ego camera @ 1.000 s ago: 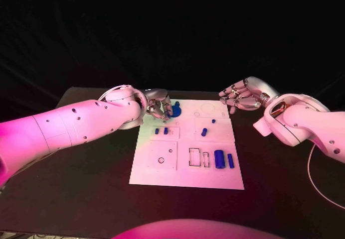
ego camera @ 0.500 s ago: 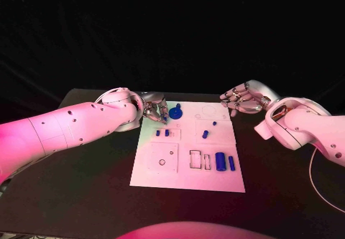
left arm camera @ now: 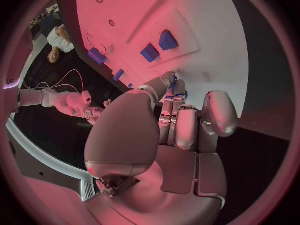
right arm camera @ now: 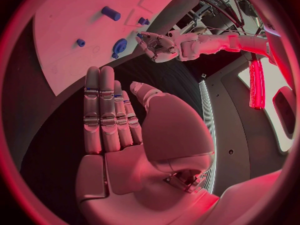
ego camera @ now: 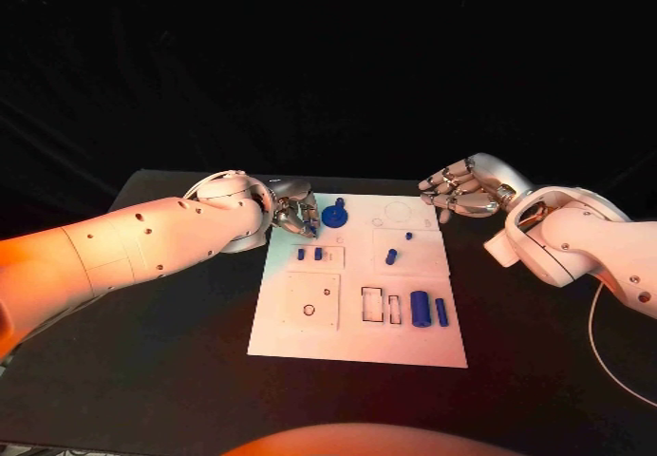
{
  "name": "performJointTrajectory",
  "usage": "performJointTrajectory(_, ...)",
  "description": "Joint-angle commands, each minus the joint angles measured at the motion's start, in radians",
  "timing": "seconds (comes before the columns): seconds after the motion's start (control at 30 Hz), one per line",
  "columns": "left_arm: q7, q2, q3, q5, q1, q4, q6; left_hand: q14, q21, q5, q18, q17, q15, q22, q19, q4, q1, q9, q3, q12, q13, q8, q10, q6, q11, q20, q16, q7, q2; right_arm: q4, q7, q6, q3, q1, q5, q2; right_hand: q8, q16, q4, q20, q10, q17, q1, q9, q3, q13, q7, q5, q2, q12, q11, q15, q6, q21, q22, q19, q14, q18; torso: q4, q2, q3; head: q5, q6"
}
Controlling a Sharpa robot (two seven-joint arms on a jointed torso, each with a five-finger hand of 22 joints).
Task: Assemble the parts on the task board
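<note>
The left robot hand (ego camera: 294, 212) hangs over the far left corner of the white board (ego camera: 356, 332), fingers curled, holding a small blue part; a blue disc-shaped part (ego camera: 337, 215) lies just beside its fingertips. The right robot hand (ego camera: 459, 190) hovers beside the far right corner above the desk (ego camera: 164, 380), fingers extended, empty.
</note>
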Motion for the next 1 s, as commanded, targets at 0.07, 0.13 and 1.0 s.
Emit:
performJointTrajectory(0.07,-0.002,0.007,-0.001,-0.008,-0.002,-0.007,0.022,0.010,0.003,0.006,-0.005,-0.001,0.000,0.000,0.003,0.001,-0.009,0.001,0.007,-0.005,0.000,-0.002,0.005,0.004,0.001,0.002,-0.001,0.001,0.003,0.000,0.010,0.001,0.000,-0.001,-0.001,0.000,-0.005,-0.005,0.003,0.002,0.007,-0.002,-0.008,-0.001,0.003,-0.001,0.003,0.001,-0.003,-0.005,-0.001,0.000,-0.003,-0.005,-0.002,0.006,0.005,0.005,0.0006,0.000,0.0005,0.000,-0.002)
performJointTrajectory(0.13,-0.004,0.011,-0.001,-0.009,-0.002,-0.010,0.023,0.010,0.003,0.006,-0.005,-0.001,0.000,0.000,0.003,0.001,-0.009,0.001,0.007,-0.005,0.000,-0.002,0.005,0.004,0.001,0.002,-0.001,0.001,0.003,0.001,0.011,0.002,0.000,-0.001,-0.001,0.000,-0.005,-0.005,0.003,0.002,0.007,-0.002,-0.008,-0.001,0.003,-0.001,0.003,0.001,-0.003,-0.005,-0.001,0.000,-0.003,-0.005,-0.002,0.006,0.005,0.005,0.0014,0.000,0.0003,-0.001,-0.003)
performJointTrajectory(1.0,-0.033,0.027,-0.003,-0.014,-0.006,-0.027,0.064,0.010,0.005,0.006,-0.006,-0.003,-0.001,0.003,0.003,0.001,-0.011,0.002,0.009,-0.008,0.002,-0.002,0.011,0.009,0.000,0.002,-0.002,0.000,0.005,0.000,0.011,0.006,0.000,-0.001,0.000,0.000,-0.005,-0.009,0.002,0.002,0.007,-0.002,-0.007,-0.001,0.004,-0.004,0.004,0.001,-0.003,-0.006,0.000,0.000,-0.003,-0.007,-0.003,0.006,0.005,0.005,0.0004,-0.001,0.0000,-0.002,-0.014)
